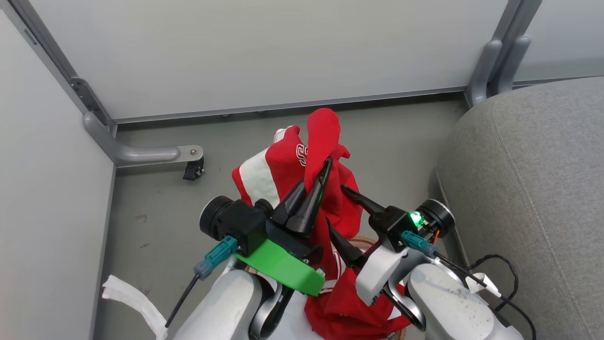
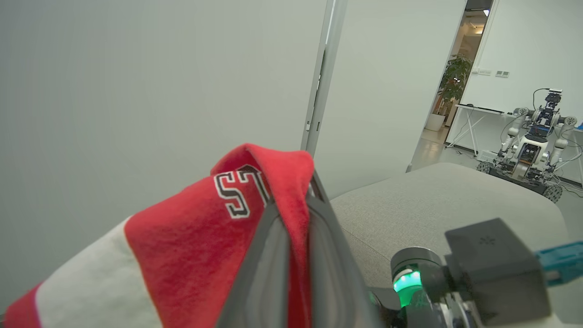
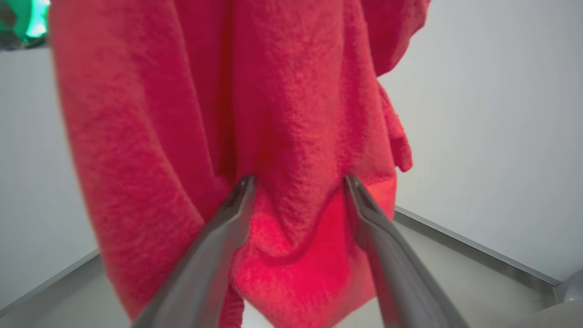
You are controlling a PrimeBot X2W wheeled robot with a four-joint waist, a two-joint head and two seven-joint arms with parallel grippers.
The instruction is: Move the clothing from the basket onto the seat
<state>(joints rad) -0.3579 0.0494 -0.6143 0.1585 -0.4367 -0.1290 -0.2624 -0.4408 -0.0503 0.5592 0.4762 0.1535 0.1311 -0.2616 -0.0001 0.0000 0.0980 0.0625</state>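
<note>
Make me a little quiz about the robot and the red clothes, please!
1. Fill the gap: the left gripper is shut on the red ____.
2. True or false: the right gripper is shut tight.
3. Pick one: the grey seat is on the robot's A) left, B) right, C) lap.

Key:
1. jersey, the one with letters on it.
2. False. Its two fingers stand apart, open.
3. B.
</note>
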